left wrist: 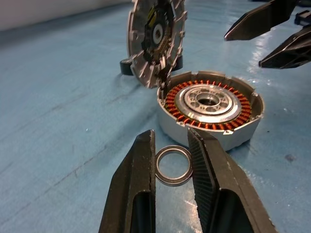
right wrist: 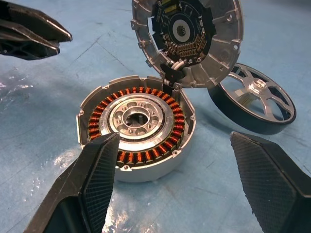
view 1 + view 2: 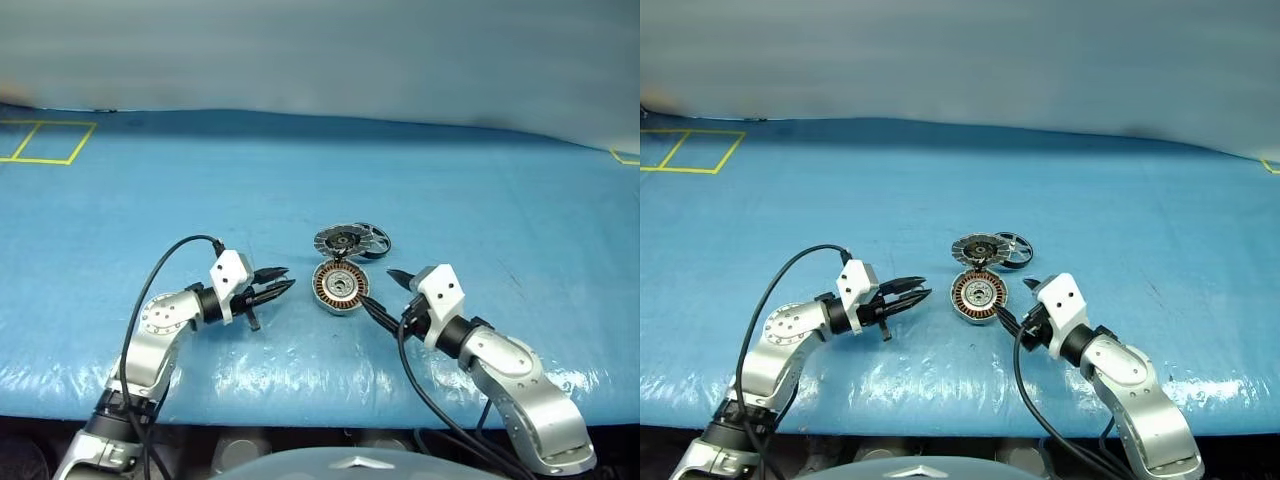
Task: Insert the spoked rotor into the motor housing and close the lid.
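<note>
no readable text, labels, brands or numbers on any part or surface

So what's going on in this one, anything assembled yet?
Not yet. The motor housing sits open on the blue table, copper windings showing. The lid stands tilted at its far edge, and the spoked rotor lies behind it. The right gripper is open beside the housing. The left gripper holds a small metal ring between its fingertips.

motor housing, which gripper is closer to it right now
Right. The right gripper is open right beside the motor housing; the left gripper sits off to its side, apart.
</note>
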Robot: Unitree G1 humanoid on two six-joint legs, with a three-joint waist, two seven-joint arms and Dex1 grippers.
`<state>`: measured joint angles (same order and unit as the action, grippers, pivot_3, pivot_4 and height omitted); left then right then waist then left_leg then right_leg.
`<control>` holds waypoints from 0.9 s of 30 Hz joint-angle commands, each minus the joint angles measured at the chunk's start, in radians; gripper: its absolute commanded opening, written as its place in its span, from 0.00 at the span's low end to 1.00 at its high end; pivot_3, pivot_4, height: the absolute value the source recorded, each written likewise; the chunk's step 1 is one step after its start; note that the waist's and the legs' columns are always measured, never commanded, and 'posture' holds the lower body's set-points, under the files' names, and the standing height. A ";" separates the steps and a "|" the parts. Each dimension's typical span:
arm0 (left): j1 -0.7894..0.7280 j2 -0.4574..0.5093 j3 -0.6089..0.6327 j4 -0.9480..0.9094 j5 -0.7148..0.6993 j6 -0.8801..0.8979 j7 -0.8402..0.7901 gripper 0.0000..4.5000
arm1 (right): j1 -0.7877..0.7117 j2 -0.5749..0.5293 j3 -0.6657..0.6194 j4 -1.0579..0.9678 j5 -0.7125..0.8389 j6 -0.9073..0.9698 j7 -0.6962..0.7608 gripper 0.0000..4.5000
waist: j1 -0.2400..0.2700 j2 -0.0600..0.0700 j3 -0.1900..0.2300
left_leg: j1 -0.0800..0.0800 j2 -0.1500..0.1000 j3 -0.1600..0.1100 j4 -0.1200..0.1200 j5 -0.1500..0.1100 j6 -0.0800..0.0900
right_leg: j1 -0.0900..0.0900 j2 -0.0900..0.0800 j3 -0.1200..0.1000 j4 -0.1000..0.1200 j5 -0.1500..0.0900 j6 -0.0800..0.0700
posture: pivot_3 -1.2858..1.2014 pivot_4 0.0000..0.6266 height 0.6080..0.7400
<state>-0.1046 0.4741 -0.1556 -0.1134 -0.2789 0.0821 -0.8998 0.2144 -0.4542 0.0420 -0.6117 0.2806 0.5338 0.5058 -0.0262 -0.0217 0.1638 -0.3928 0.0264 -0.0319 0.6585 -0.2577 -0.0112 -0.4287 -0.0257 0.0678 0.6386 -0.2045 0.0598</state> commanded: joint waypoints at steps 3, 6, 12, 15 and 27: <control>-0.064 -0.052 -0.097 -0.028 0.022 -0.019 -0.035 0.15 | 0.014 -0.027 -0.039 -0.062 0.048 0.017 0.021 0.85 | 0.000 0.000 0.000 | 0.000 0.000 0.000 0.001 0.000 0.000 | 0.000 0.000 0.000 0.000 0.000 0.000 | 0.52 0.24 1.00; -0.104 -0.083 -0.129 0.025 0.053 -0.048 -0.035 0.15 | 0.015 -0.031 -0.038 -0.069 0.055 0.028 0.018 0.85 | 0.000 0.000 0.000 | 0.000 0.000 0.000 0.002 0.000 0.000 | 0.001 0.000 0.000 0.001 0.000 0.000 | 0.52 0.24 1.00; -0.200 -0.150 -0.177 0.194 0.163 -0.091 0.015 0.15 | 0.031 -0.024 -0.021 -0.082 0.038 0.026 -0.009 0.85 | 0.000 0.000 0.000 | 0.000 0.000 -0.001 0.004 0.000 0.000 | 0.001 0.001 0.000 0.002 0.001 0.001 | 0.52 0.24 1.00; -0.224 -0.175 -0.189 0.239 0.177 -0.103 0.015 0.15 | 0.044 -0.021 -0.022 -0.089 0.037 0.022 -0.022 0.85 | -0.001 0.000 0.000 | 0.000 -0.001 -0.001 0.004 0.000 0.000 | 0.001 0.001 0.000 0.002 0.001 0.001 | 0.52 0.24 1.00; -0.284 -0.221 -0.218 0.357 0.221 -0.141 -0.020 0.15 | 0.059 -0.024 -0.019 -0.095 0.022 0.020 -0.049 0.85 | 0.000 0.000 0.000 | -0.001 -0.001 -0.001 0.005 0.000 0.001 | 0.001 0.001 0.000 0.002 0.001 0.001 | 0.52 0.24 1.00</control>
<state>-0.3790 0.2467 -0.3677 0.2553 -0.0604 -0.0475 -0.9041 0.2770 -0.4765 0.0313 -0.6741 0.3018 0.5714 0.4585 -0.0265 -0.0217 0.1635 -0.3934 0.0258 -0.0326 0.6629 -0.2579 -0.0105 -0.4279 -0.0248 0.0682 0.6408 -0.2036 0.0610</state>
